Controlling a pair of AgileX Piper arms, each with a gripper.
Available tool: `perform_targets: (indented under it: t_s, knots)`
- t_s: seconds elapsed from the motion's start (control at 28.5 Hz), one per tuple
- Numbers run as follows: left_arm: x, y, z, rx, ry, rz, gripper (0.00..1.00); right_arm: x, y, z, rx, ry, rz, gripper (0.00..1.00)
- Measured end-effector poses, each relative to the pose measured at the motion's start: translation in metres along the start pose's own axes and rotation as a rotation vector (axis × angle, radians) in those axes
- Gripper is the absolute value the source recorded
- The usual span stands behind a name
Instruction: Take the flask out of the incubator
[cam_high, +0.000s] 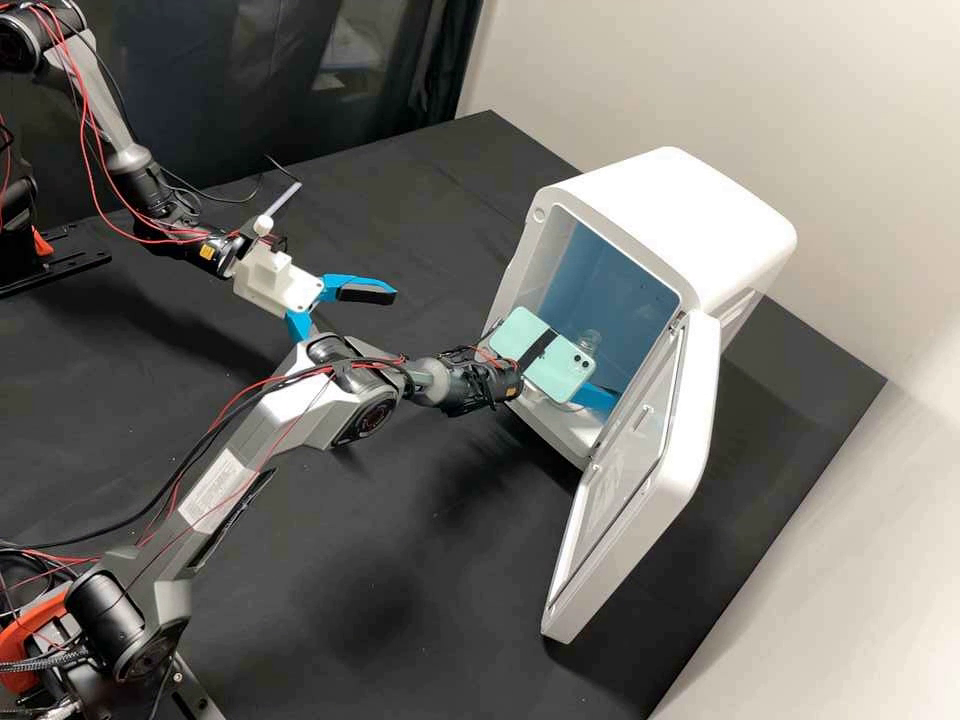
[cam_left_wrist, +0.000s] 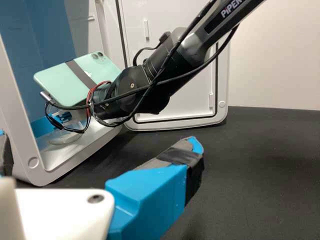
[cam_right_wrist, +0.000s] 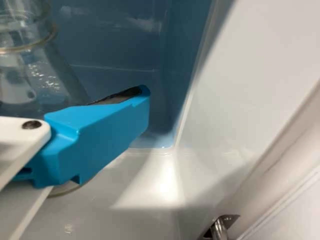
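High view, centre right: the right gripper (cam_high: 592, 397) sits inside the incubator (cam_high: 700, 230). Its wrist view adds the flask (cam_right_wrist: 20, 60) beside one finger (cam_right_wrist: 95, 135); whether those jaws grip it, I cannot tell. The left gripper (cam_high: 343, 312), upper left, has its jaws released.

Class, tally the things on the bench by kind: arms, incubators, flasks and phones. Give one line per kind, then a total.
arms: 2
incubator: 1
flask: 1
phone: 1
total: 5
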Motion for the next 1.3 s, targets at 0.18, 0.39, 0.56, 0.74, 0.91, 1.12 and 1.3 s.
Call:
perform_targets:
  t_s: [0.18, 0.39, 0.56, 0.74, 0.91, 1.12, 1.3]
  knots:
    - [0.0, -0.0005, 0.0, 0.0, 0.0, -0.002, 1.0, 0.0, -0.001, 0.001, 0.001, 0.003, -0.002, 0.0]
    - [0.0, -0.0005, 0.0, 0.0, 0.0, -0.002, 1.0, -0.001, -0.002, 0.001, 0.002, 0.009, -0.005, 0.0]
    - [-0.001, -0.0009, 0.0, 0.0, 0.001, -0.003, 1.0, -0.001, -0.001, 0.002, -0.001, 0.011, -0.003, 0.0]
    - [-0.001, -0.0009, 0.0, 0.0, 0.001, -0.003, 1.0, 0.0, 0.001, 0.004, 0.013, 0.011, -0.002, 0.0]
    - [-0.001, -0.0009, 0.0, 0.0, 0.001, -0.003, 1.0, -0.001, 0.0, 0.007, 0.017, 0.02, 0.005, 0.0]
    - [-0.001, -0.0009, 0.0, 0.0, 0.001, -0.003, 1.0, -0.012, 0.006, 0.015, 0.071, 0.016, 0.0, 0.0]
    - [-0.001, -0.0014, 0.0, -0.001, 0.001, -0.005, 1.0, -0.031, 0.014, 0.023, 0.122, 0.003, -0.024, 0.0]
